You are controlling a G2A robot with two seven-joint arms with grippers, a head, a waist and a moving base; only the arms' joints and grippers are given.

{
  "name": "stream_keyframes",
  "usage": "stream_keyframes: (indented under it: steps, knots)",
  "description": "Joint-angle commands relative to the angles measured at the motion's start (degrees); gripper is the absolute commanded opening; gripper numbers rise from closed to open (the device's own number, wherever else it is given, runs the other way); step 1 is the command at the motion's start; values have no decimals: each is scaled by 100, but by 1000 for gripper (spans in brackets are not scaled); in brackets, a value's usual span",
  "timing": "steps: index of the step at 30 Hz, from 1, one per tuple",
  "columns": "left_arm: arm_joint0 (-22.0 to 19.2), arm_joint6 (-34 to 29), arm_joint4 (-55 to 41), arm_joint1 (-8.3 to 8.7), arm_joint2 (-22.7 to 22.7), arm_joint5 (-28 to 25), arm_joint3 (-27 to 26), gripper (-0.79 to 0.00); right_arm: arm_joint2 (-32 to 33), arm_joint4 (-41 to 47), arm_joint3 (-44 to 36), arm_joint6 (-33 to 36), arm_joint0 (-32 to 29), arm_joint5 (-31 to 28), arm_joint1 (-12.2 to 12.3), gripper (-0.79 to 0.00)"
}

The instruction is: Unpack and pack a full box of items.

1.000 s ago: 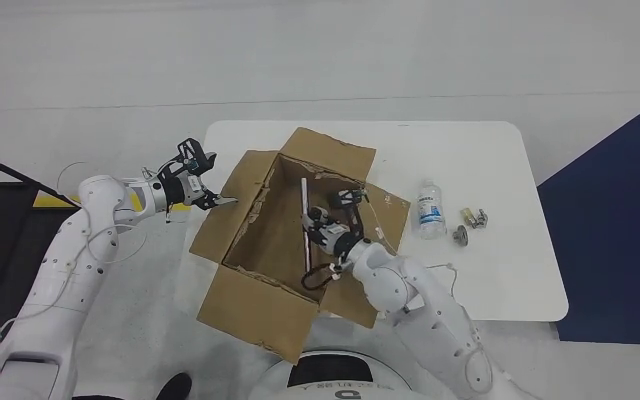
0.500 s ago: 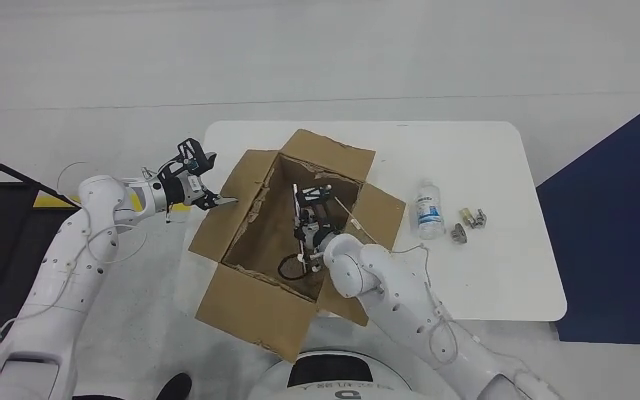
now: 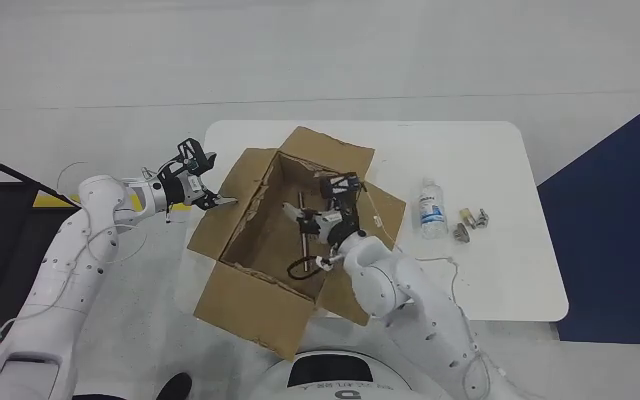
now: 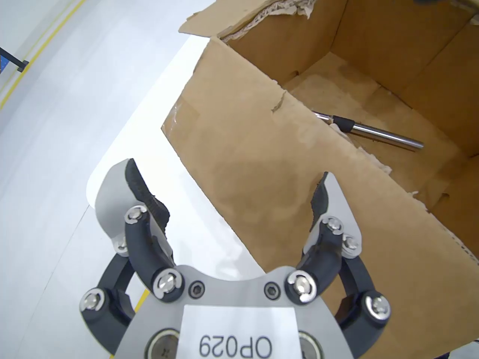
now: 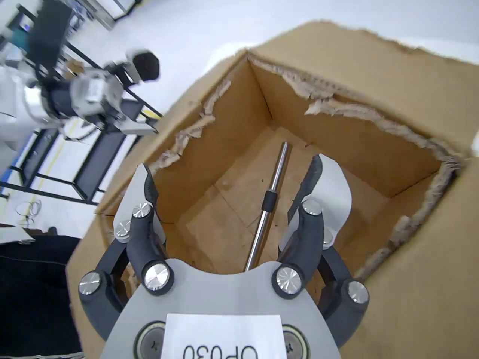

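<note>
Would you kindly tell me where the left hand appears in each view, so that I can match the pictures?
Top view: the left hand is at the table's edge, just outside the box.
Left wrist view: its own hand is in the foreground, open, facing the box's outer wall.
Right wrist view: it is farther off, beyond the box's torn rim.
Shared landmark: the box.

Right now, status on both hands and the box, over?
Left hand open, outside the box wall. Right hand open, over the box opening. Metal rod lies flat on the box floor, ungripped. Bottle out on the table.
</note>
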Motion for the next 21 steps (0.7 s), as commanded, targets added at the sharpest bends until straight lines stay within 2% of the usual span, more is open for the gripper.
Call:
stream_keyframes:
  steps: [1, 6, 8, 9, 12, 14, 15, 16, 17, 18, 21]
  knots:
    - [0, 0, 0, 0, 0, 0, 0, 0, 554, 217, -445, -176, -403, -108, 73, -40]
    - [0, 0, 0, 0, 0, 0, 0, 0, 2246, 1149, -825, -658, -1280, -70, 199, -46]
    - [0, 0, 0, 0, 0, 0, 0, 0, 2821, 1445, -659, -617, -1475, 258, 221, -6]
    - [0, 0, 0, 0, 0, 0, 0, 0, 3082, 1431, -516, -547, -1506, 589, 231, -12]
    - [0, 0, 0, 0, 0, 0, 0, 0, 3448, 1344, -221, -56, -1456, 1026, 268, -77]
    - [0, 0, 0, 0, 0, 0, 0, 0, 3680, 1259, 1, 235, -1425, 1206, 298, -166]
    - [0, 0, 0, 0, 0, 0, 0, 0, 3735, 1165, 82, 358, -1407, 1306, 310, -268]
    - [0, 0, 0, 0, 0, 0, 0, 0, 3756, 1118, 149, 504, -1396, 1363, 319, -283]
    - [0, 0, 0, 0, 0, 0, 0, 0, 3792, 1057, 225, 622, -1393, 1407, 330, -360]
    - [0, 0, 0, 0, 0, 0, 0, 0, 3825, 951, 292, 725, -1390, 1444, 343, -397]
    - [0, 0, 0, 0, 0, 0, 0, 0, 3882, 632, 512, 1016, -1354, 1604, 376, -416]
